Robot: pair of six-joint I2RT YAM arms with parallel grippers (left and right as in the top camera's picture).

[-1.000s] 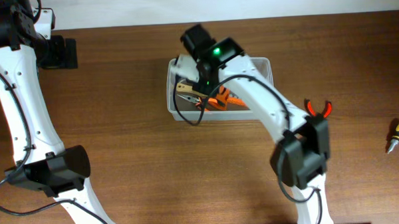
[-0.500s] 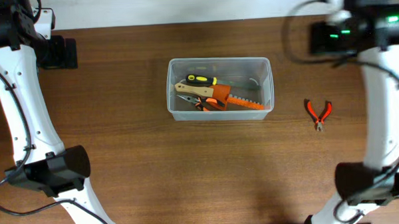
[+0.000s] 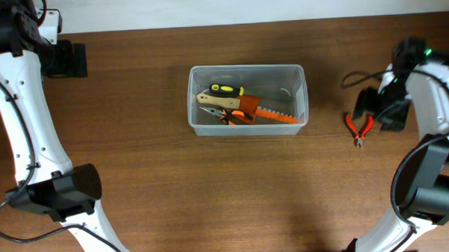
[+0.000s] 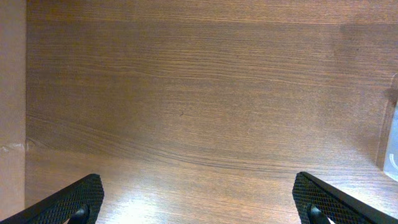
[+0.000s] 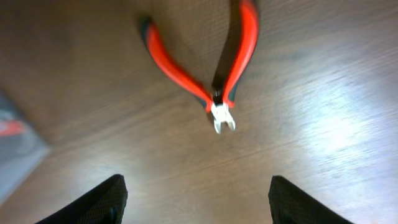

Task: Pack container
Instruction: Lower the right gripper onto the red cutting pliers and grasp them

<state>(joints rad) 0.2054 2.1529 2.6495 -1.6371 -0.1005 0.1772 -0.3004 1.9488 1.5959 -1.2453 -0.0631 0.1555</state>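
Container (image 3: 245, 66) part-filled; right gripper (image 5: 198, 202) moved off it, now spread above red cutters (image 5: 218, 99) on bench (image 3: 212, 186), likely next item. Left gripper (image 4: 202, 202) spread.

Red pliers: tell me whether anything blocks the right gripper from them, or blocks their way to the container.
Nothing visible does. The open right gripper hangs just short of the red pliers with nothing between, and only bare table lies between them and the open-topped container.

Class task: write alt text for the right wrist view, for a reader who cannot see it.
Red-handled cutters lie on the wooden table, handles spread, tips toward the camera. Below them the two dark fingers of the right gripper stand apart, holding nothing.
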